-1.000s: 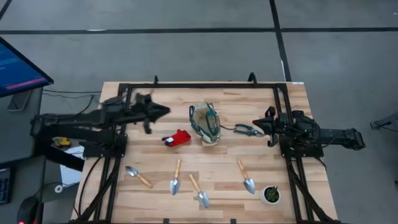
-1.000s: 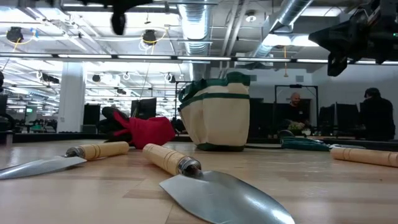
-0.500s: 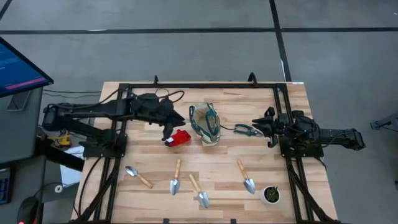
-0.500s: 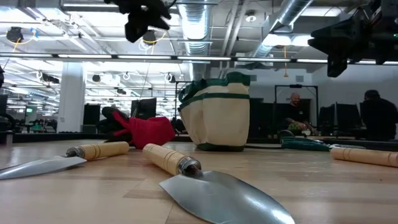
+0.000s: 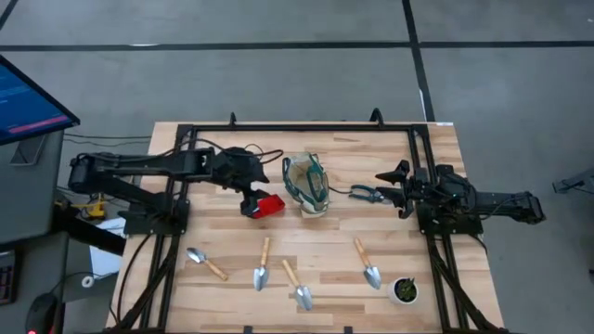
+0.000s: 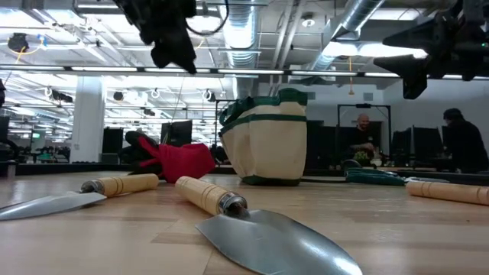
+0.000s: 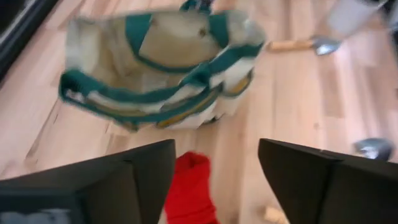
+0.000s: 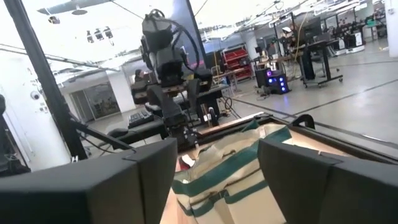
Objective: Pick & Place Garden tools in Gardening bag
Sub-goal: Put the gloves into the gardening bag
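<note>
Left gripper (image 5: pixel 249 193) coming down well above the red item (image 5: pixel 269 205), fingers spread wide with nothing between them, red cloth showing right in the gap in the left wrist view. Best bet here, I reckon: drop straight down so both fingers straddle the red lump, pinch across its narrow side, and keep clear of the bag (image 5: pixel 307 184) just beside it, since a nudge could tip that soft fabric. Then lift high enough to clear the green rim before swinging over the opening.

Red item lying flat on the table, just left of the bag, long axis running roughly left-right with a slight tilt, dark end toward the left arm. Bag standing upright mid-table, mouth open upward, long axis running front to back.

Further right, shears (image 5: pixel 369 194) lying between bag and right gripper (image 5: pixel 383 186), which hangs above the table near them, fingers apart and empty.

Four trowels (image 5: pixel 263 263) still spread along the front edge.
</note>
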Action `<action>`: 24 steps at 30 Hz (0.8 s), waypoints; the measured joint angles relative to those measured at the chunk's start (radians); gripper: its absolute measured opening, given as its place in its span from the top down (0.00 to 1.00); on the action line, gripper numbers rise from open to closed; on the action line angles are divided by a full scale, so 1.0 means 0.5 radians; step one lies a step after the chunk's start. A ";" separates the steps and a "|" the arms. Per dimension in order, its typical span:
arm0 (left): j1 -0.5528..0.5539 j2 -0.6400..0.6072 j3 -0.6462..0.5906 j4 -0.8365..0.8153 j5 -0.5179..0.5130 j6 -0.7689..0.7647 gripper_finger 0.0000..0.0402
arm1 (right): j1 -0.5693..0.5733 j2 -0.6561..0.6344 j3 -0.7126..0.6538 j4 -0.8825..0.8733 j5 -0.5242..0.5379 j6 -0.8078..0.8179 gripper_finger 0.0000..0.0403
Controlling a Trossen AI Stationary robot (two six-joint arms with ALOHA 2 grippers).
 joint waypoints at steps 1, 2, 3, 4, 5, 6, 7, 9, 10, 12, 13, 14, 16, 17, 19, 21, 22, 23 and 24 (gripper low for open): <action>0.009 0.032 0.000 -0.003 -0.021 -0.001 0.39 | 0.000 0.000 0.000 -0.007 0.000 0.000 0.45; 0.016 0.068 0.000 -0.006 -0.023 -0.003 0.37 | 0.000 0.000 0.000 -0.016 -0.001 0.000 0.44; 0.026 0.103 0.000 -0.010 -0.024 -0.003 0.35 | 0.001 0.000 0.000 -0.017 -0.001 0.000 0.44; 0.036 0.133 -0.001 -0.022 -0.024 -0.004 0.34 | 0.001 0.000 0.000 -0.017 -0.001 0.000 0.43; 0.039 0.166 -0.001 -0.027 -0.024 -0.005 0.33 | 0.001 0.000 0.000 -0.022 -0.001 0.000 0.43; 0.042 0.199 0.000 -0.019 -0.026 -0.005 0.32 | 0.001 0.000 0.000 -0.030 -0.002 0.000 0.43; 0.042 0.226 -0.001 -0.034 -0.036 -0.004 0.32 | 0.001 0.000 0.000 -0.032 -0.005 0.000 0.44; 0.042 0.272 -0.001 -0.039 -0.067 -0.002 0.31 | 0.005 0.000 0.000 -0.034 -0.010 0.000 0.44; 0.042 0.289 -0.001 -0.044 -0.090 -0.001 0.31 | 0.005 0.000 0.000 -0.043 -0.010 0.000 0.44; 0.042 0.314 -0.001 -0.045 -0.150 0.001 0.31 | 0.005 0.000 0.000 -0.061 -0.010 0.000 0.44; 0.042 0.320 -0.005 -0.048 -0.183 0.000 0.31 | 0.005 0.000 0.000 -0.067 -0.011 0.000 0.44; 0.042 0.320 -0.015 -0.036 -0.200 0.000 0.31 | 0.005 0.000 0.000 -0.076 -0.010 0.000 0.44; 0.041 0.320 -0.056 -0.032 -0.201 -0.002 0.31 | 0.005 0.000 0.000 -0.098 -0.011 0.000 0.44; 0.038 0.321 -0.085 -0.034 -0.202 -0.006 0.31 | 0.005 0.000 0.000 -0.104 -0.011 0.000 0.44; 0.027 0.322 -0.149 -0.028 -0.211 -0.017 0.31 | 0.005 0.000 0.000 -0.103 -0.011 0.000 0.44; 0.023 0.322 -0.216 0.019 -0.236 -0.053 0.31 | 0.005 0.000 0.000 -0.103 -0.011 0.000 0.45; 0.023 0.322 -0.254 0.059 -0.248 -0.069 0.31 | 0.005 0.000 0.000 -0.104 -0.011 0.000 0.45; 0.022 0.322 -0.288 0.106 -0.252 -0.098 0.31 | 0.005 0.000 0.000 -0.104 -0.011 0.000 0.45; 0.020 0.322 -0.318 0.155 -0.253 -0.114 0.31 | 0.005 0.000 0.000 -0.104 -0.011 0.000 0.44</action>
